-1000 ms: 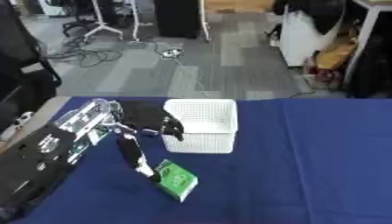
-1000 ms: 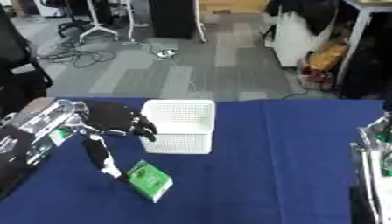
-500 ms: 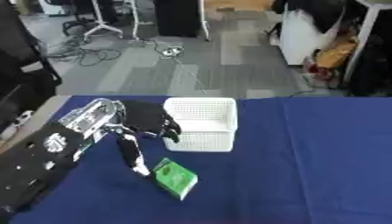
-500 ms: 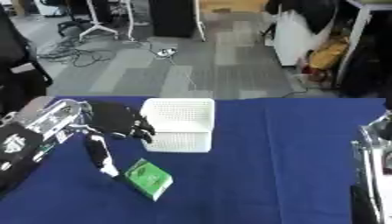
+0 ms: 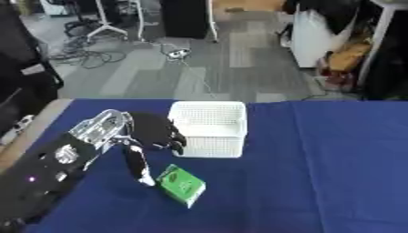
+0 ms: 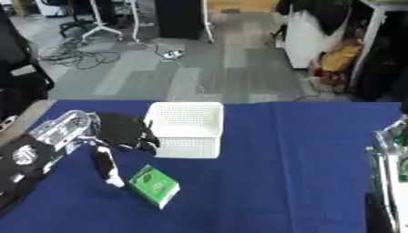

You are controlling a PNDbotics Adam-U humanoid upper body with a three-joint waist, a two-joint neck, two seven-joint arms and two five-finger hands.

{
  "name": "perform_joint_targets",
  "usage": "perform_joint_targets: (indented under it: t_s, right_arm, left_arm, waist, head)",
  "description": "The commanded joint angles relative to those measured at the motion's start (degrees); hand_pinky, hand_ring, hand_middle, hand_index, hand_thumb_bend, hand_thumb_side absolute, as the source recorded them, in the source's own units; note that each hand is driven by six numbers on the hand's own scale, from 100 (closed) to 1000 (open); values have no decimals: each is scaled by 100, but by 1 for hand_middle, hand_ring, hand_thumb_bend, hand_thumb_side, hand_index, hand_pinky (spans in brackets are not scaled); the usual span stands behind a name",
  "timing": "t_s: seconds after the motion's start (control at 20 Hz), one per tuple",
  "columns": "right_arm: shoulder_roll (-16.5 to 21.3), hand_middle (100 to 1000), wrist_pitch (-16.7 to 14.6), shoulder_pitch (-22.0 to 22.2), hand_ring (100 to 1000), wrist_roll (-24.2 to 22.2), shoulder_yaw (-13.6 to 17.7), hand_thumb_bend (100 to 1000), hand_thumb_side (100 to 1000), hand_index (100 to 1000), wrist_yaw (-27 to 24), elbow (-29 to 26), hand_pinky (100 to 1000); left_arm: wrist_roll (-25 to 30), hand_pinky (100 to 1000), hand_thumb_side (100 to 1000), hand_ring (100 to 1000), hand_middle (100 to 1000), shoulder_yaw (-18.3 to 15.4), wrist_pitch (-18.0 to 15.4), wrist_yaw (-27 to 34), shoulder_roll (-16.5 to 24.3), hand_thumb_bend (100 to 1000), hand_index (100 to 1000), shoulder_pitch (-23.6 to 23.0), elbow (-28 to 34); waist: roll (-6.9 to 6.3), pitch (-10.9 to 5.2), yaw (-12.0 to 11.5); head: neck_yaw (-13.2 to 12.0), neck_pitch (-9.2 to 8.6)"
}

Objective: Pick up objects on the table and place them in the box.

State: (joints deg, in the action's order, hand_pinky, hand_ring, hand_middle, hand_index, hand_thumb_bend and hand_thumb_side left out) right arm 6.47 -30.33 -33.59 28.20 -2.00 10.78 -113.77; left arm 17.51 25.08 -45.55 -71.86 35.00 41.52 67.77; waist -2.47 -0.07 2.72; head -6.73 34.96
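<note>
The left hand [image 5: 151, 136] hangs over the blue table [image 5: 318, 173], fingers curled at the white box's [image 5: 209, 127] 9 o'clock wall, thumb stretched down toward 6 o'clock; it grasps nothing. The thumb tip sits just beside the green packet [image 5: 181, 185], which lies flat at the box's 7 o'clock. Only the right arm [image 6: 386, 182] shows, at 3 o'clock; its hand is out of view.
</note>
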Motion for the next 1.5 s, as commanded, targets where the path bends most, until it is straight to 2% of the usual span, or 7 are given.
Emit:
perform_joint_targets:
  t_s: [0.05, 0.2, 0.35, 0.5, 0.8, 1.0, 1.5]
  right_arm:
    - [2, 224, 10, -83, 247, -21, -6, 184, 1000, 421, 1, -83, 190]
    - [0, 224, 19, -86, 247, -29, -6, 181, 1000, 421, -4, -83, 189]
    - [-6, 224, 19, -92, 247, -35, -6, 183, 1000, 421, -7, -83, 190]
    - [-11, 224, 16, -94, 247, -37, -7, 182, 1000, 420, -8, -83, 190]
    - [-18, 224, 14, -100, 247, -37, -8, 181, 1000, 420, -7, -83, 190]
    - [-25, 224, 15, -103, 247, -39, -10, 181, 1000, 420, -9, -83, 190]
    - [-42, 224, 6, -117, 247, -38, -14, 183, 1000, 420, -13, -83, 190]
  left_arm:
    - [43, 739, 866, 809, 842, -168, -97, -153, -6, 400, 860, 49, -92]
    - [-179, 624, 843, 734, 788, -193, 23, -256, -106, 381, 833, 40, -182]
    - [-395, 597, 839, 705, 753, -216, 115, -357, -194, 381, 820, 28, -281]
    - [-571, 522, 833, 636, 699, -230, 181, -439, -258, 382, 805, 22, -361]
    - [-756, 477, 827, 586, 651, -276, 257, -551, -355, 390, 795, 18, -565]
    - [-818, 476, 810, 585, 648, -311, 223, -678, -421, 419, 804, 37, -702]
    - [-1066, 487, 815, 591, 651, -402, 202, -1068, -558, 422, 798, 36, -1028]
  waist:
    - [12, -43, 10]
    - [15, -39, 11]
    - [20, -36, 15]
    - [20, -32, 18]
    - [24, -27, 23]
    - [27, -24, 28]
    - [31, -13, 42]
  head:
    - [-32, -8]
    - [-35, 0]
    - [-35, -1]
    - [-37, 4]
    - [-38, 8]
    - [-40, 5]
    - [-39, 8]
